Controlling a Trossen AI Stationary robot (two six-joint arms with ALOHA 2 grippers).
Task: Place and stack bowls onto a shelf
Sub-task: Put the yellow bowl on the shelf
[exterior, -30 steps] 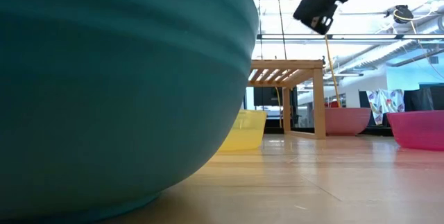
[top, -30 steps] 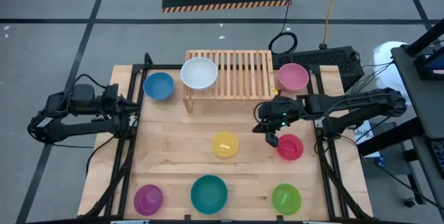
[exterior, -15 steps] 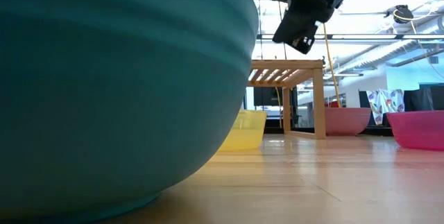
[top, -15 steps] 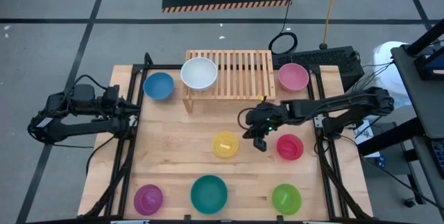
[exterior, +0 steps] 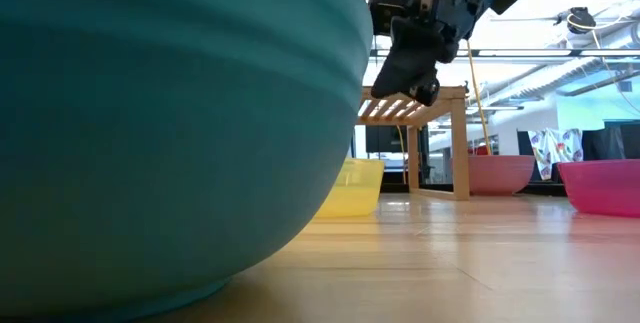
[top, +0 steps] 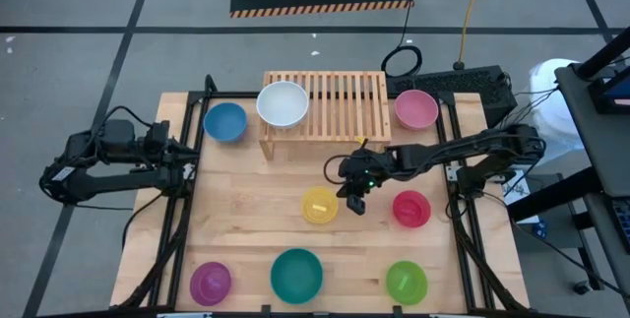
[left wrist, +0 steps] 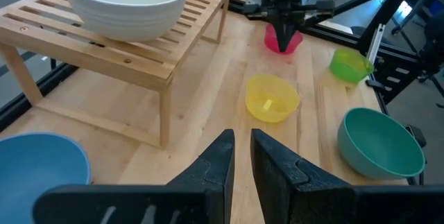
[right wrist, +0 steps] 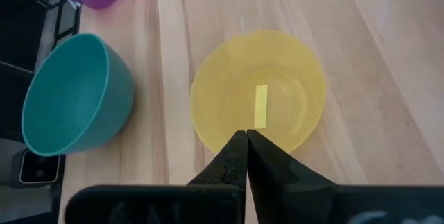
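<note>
Yellow bowl [top: 319, 205] sits beside the empty, closed right gripper [top: 355, 203]; red bowl [top: 410, 208] lies nearby.

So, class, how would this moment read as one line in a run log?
right pincer: shut, above yellow bowl rim | left pincer: idle at table's left edge | white bowl: on shelf | held: nothing

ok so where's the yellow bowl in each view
High view: yellow bowl at table centre, just left of the right gripper.
Low view: it peeks out from behind the teal bowl, under the shelf.
Left wrist view: mid-picture, between shelf and teal bowl.
Right wrist view: centre, just past the fingertips.
Shared landmark: the teal bowl, in all four views.
</note>
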